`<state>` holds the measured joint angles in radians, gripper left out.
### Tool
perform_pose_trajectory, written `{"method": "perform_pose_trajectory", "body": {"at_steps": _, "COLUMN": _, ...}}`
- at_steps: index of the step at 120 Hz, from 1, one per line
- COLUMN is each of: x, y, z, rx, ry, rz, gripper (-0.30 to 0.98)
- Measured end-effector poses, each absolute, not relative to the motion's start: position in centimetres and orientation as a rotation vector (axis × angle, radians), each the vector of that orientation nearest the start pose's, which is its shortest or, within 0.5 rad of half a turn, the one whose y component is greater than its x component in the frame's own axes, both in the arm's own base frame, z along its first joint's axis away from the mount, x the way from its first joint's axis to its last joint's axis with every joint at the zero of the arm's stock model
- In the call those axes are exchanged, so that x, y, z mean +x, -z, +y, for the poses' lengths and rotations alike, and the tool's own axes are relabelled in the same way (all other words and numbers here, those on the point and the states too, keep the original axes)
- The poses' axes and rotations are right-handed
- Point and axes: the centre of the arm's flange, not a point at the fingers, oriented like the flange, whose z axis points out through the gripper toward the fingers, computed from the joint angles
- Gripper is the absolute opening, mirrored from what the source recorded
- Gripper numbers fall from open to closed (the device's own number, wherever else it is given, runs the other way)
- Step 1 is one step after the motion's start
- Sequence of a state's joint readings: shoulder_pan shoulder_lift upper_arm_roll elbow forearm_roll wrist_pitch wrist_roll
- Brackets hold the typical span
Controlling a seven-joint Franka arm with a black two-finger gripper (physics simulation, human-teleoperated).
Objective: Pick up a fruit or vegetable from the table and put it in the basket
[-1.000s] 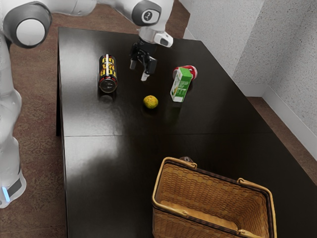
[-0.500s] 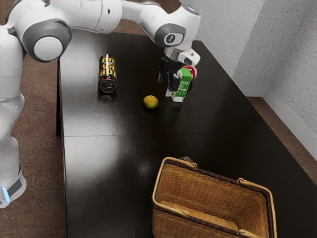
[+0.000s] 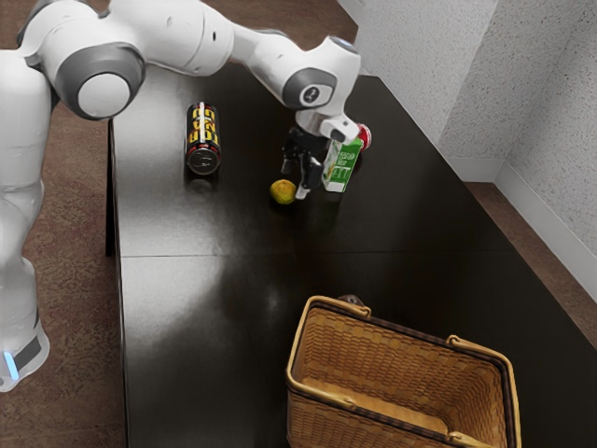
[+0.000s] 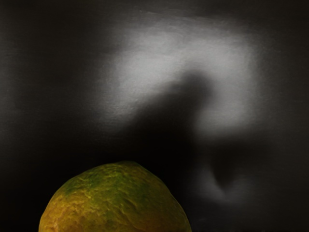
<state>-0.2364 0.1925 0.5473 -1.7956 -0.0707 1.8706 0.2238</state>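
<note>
My gripper [image 3: 295, 181] is low over the table at the fruit, its two fingers apart, one fingertip by the fruit's side toward the exterior view's right. The round yellow-green fruit [image 3: 281, 192] rests on the dark table [image 3: 205, 280]; whether a finger touches it I cannot tell. In the wrist view, the bumpy orange and green fruit [image 4: 116, 203] looms large, just under the hand. A woven wicker basket [image 3: 401, 364] stands at the exterior view's lower right, well apart from the gripper.
A green and white carton [image 3: 340, 166] stands close beside the gripper, with a red can [image 3: 365, 137] behind it. A black can with yellow lettering [image 3: 203, 140] is toward the exterior view's left. The basket's handles [image 3: 322, 392] lie along its rim.
My hand first swung toward the carton and the exterior view's right, then came back a little and down to the fruit. The fruit and the basket have stayed put.
</note>
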Motion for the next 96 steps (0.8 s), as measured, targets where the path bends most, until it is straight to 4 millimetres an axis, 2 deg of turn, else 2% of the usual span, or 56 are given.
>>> {"method": "perform_pose_trajectory", "body": {"at_steps": 22, "x": 57.1, "y": -43.8, "z": 16.5, "rx": -3.129, "ry": -0.161, "rz": -0.158, "gripper": 0.69}}
{"method": "perform_pose_trajectory", "body": {"at_steps": 47, "x": 56.6, "y": -43.7, "z": 18.1, "rx": -3.122, "ry": -0.162, "rz": -0.178, "gripper": 0.69}}
{"method": "perform_pose_trajectory", "body": {"at_steps": 96, "x": 57.1, "y": -41.6, "z": 18.0, "rx": -3.123, "ry": -0.180, "rz": -0.157, "gripper": 0.69}}
